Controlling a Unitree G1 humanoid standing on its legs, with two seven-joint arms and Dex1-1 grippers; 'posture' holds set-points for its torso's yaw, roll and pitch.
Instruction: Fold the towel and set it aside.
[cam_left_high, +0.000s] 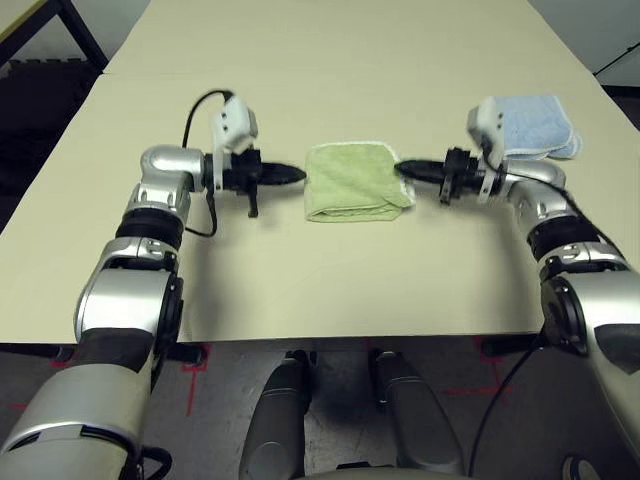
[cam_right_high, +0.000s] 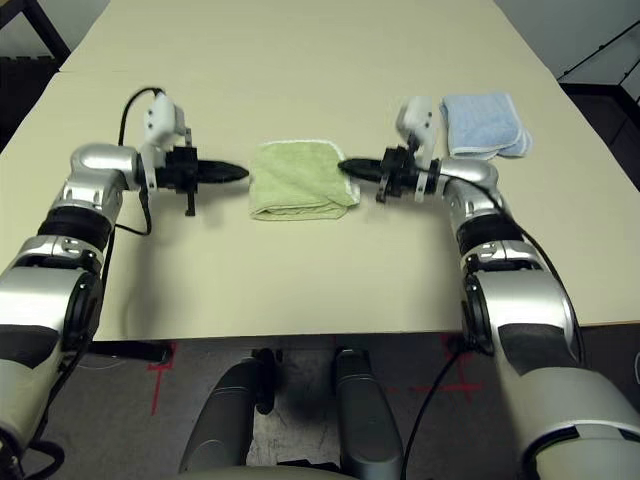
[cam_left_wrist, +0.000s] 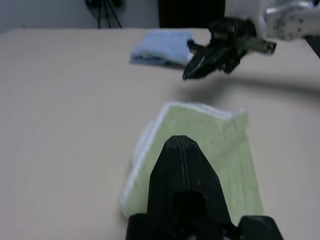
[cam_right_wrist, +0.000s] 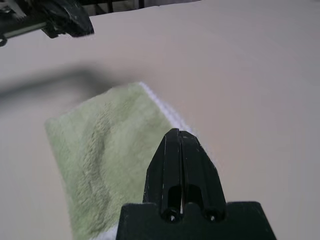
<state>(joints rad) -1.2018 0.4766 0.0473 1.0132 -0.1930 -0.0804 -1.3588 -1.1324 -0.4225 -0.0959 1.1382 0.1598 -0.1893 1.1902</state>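
The light green towel lies folded into a small square in the middle of the table, white edging showing along its far side. My left gripper hovers just off the towel's left edge, shut with nothing in it. At the towel's right edge my right gripper is also shut and empty, its tip near the middle of that edge. In the wrist views each pair of fingers is pressed together above the green cloth.
A smaller light blue folded cloth rests on the table behind my right wrist. A second table adjoins at the back. Dark floor lies past the left and right edges.
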